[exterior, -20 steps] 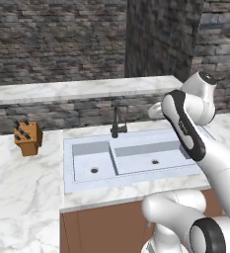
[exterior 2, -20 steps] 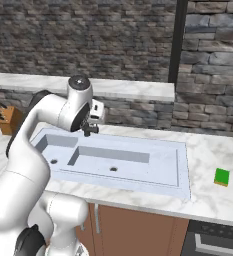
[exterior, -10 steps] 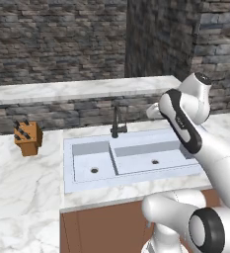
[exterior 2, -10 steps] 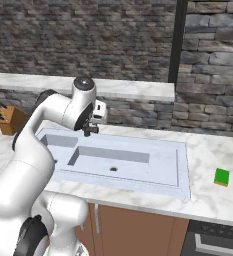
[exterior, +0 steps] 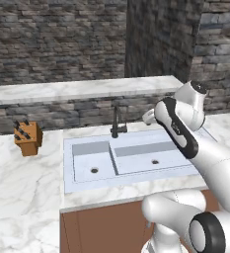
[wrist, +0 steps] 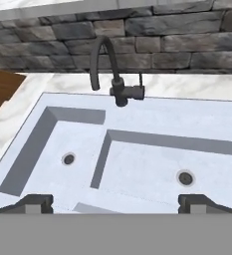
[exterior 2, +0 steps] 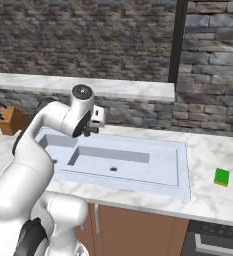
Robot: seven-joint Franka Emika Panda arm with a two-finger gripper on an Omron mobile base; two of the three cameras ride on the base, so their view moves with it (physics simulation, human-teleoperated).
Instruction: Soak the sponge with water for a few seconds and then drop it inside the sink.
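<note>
The sponge (exterior 2: 221, 176), a small green block with a yellow layer, lies on the marble counter right of the sink (exterior 2: 183, 172), far from my hand. The pale double-basin sink (exterior: 69, 168) has a drain in each basin and a dark faucet (exterior: 117, 122) at its back edge. No water stream is in view at the faucet (wrist: 109, 64). My gripper (wrist: 115, 204) hangs open above the sink (wrist: 152, 124), facing the faucet, with nothing between its fingers. The gripper (exterior: 148, 117) sits above the sink's front middle part.
A wooden knife block (exterior: 28, 137) stands on the counter left of the sink, also seen as the knife block (exterior 2: 10, 120). A raised stone ledge (exterior 2: 123, 89) runs behind the counter. An oven front (exterior 2: 218, 242) sits below the counter at the right.
The arm has shifted a little and the hand has dropped slightly over the sink. The sponge has stayed in place.
</note>
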